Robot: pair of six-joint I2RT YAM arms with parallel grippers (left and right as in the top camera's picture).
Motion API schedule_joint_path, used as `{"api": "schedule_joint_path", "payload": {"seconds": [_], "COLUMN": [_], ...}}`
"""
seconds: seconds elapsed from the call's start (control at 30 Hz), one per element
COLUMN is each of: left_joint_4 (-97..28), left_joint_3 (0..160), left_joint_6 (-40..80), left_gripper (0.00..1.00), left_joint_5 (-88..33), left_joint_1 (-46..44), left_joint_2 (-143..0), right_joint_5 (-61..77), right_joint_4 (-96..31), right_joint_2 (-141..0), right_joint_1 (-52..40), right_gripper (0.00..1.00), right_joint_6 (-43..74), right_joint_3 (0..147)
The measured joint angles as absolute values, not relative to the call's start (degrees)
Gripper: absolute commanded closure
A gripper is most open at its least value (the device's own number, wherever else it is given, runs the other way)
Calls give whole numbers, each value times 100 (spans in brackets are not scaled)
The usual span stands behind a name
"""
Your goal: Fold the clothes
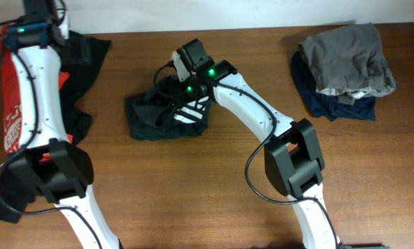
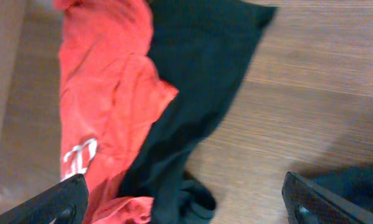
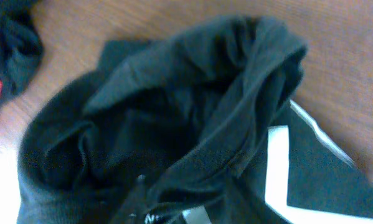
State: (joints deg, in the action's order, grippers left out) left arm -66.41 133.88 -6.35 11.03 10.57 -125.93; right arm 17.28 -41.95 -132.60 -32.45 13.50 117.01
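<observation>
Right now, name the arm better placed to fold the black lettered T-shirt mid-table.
Right. The right pincer sits over the black T-shirt, cloth filling its wrist view. The left pincer hangs open over the red garment far left, apart from it.

arms (image 1: 248,107): white links | black joints | green LEDs | black cables

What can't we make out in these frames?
Right gripper: open or shut unclear; overhead, its wrist covers it; right wrist view, black T-shirt fills the blurred frame.
White lettering: unreadable, folds hide most, both views.
Navy garment: mostly under grey garment, overhead.
</observation>
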Motion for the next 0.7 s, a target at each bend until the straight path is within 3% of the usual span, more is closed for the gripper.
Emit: {"api": "schedule_joint_path", "payload": {"seconds": [0.17, 0.7], "left_joint_4": [-6641, -6643], "left_joint_3": [13388, 13388], "left_joint_6": [-635, -635], "left_gripper": [1, 1], "left_joint_5": [1127, 1125], "left_joint_1": [1286, 1503], "left_joint_2": [-12593, -12593], "right_joint_5": [1809, 1730], "right_joint_4": [-3977, -3712], "right_joint_2": [-13260, -13260], "right_joint_1": [-3258, -3645], "right_gripper": [96, 96], "right_joint_6": [1385, 1380], "right_joint_3": [11701, 11701]}}
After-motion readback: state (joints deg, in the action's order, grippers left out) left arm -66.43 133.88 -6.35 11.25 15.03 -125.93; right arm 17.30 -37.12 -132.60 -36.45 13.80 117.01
